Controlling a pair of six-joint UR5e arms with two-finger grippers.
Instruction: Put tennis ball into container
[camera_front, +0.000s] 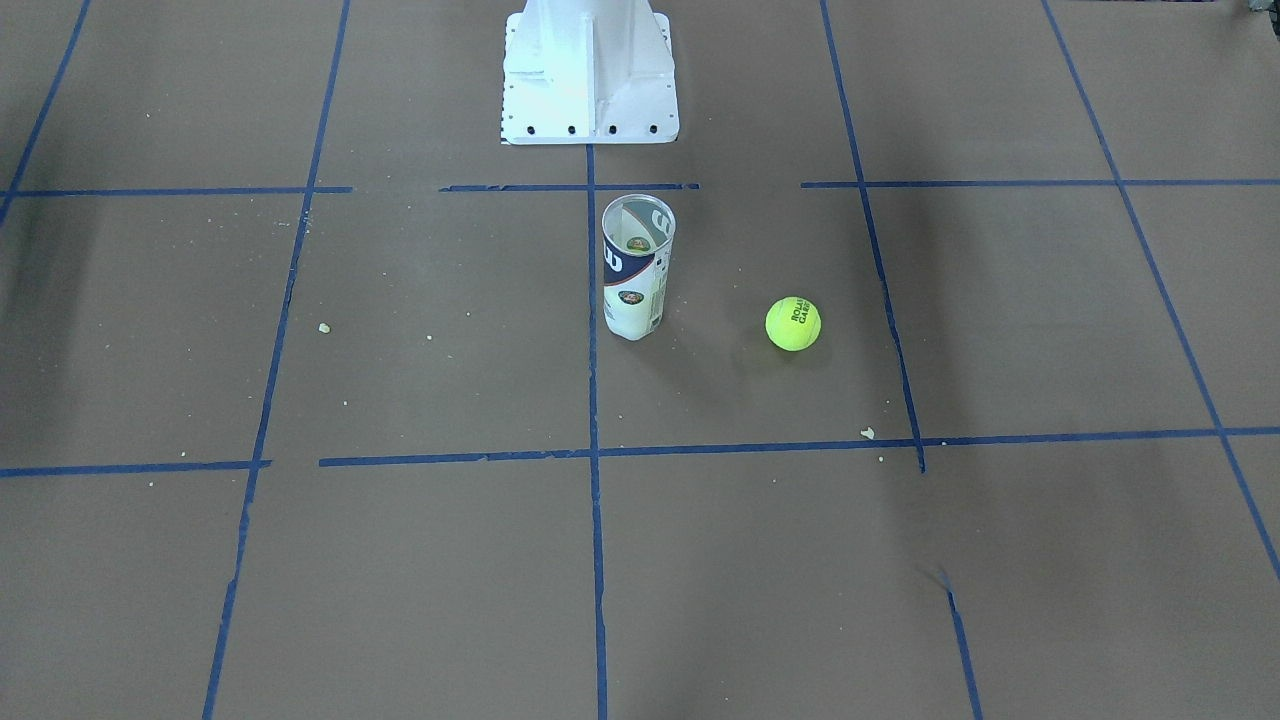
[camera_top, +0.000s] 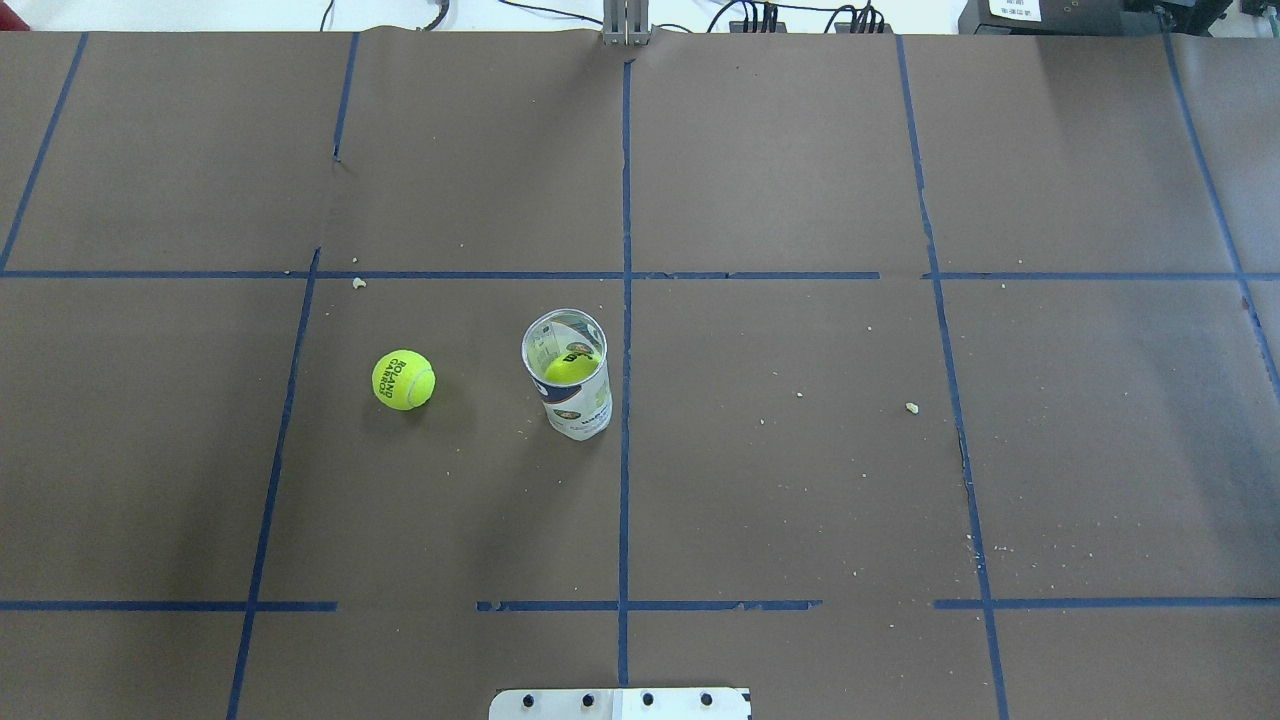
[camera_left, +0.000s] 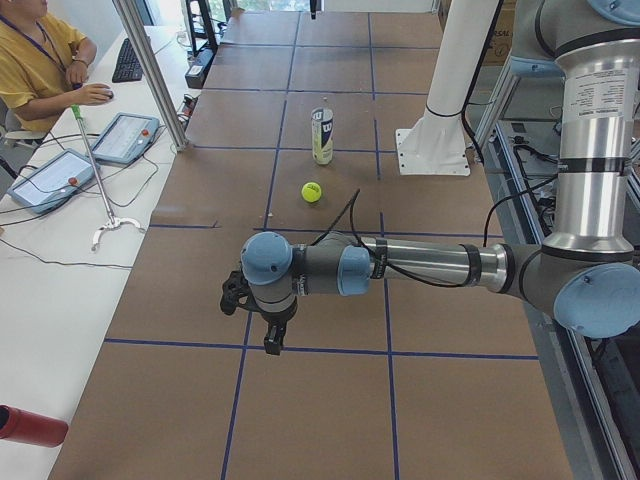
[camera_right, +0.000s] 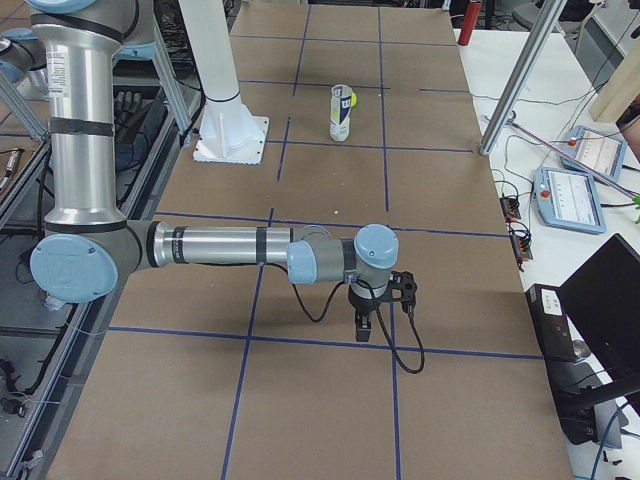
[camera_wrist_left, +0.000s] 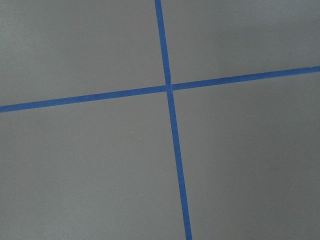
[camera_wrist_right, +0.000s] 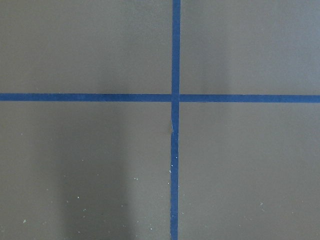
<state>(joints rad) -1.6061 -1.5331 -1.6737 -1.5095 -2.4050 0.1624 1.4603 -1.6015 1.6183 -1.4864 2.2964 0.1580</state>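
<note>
The tennis ball (camera_front: 793, 323) (camera_top: 403, 379) lies on the brown table, a short way from the container (camera_front: 637, 265) (camera_top: 568, 375). The clear tube stands upright and open-topped, and a second yellow-green ball (camera_top: 570, 368) sits inside it. Seen from the side views, the ball (camera_left: 312, 191) (camera_right: 352, 98) and the tube (camera_left: 322, 135) (camera_right: 341, 112) are far from both arms. My left gripper (camera_left: 272, 340) and my right gripper (camera_right: 363, 328) point down over bare table near opposite ends. I cannot tell whether either is open or shut. Both wrist views show only brown paper and blue tape.
The white pedestal base (camera_front: 590, 75) (camera_left: 435, 150) stands behind the tube. An operator (camera_left: 40, 60) sits at a side bench with tablets (camera_left: 125, 137) and a grabber stick. A red cylinder (camera_left: 30, 425) stands on that bench. Blue tape lines (camera_top: 625, 300) grid the table.
</note>
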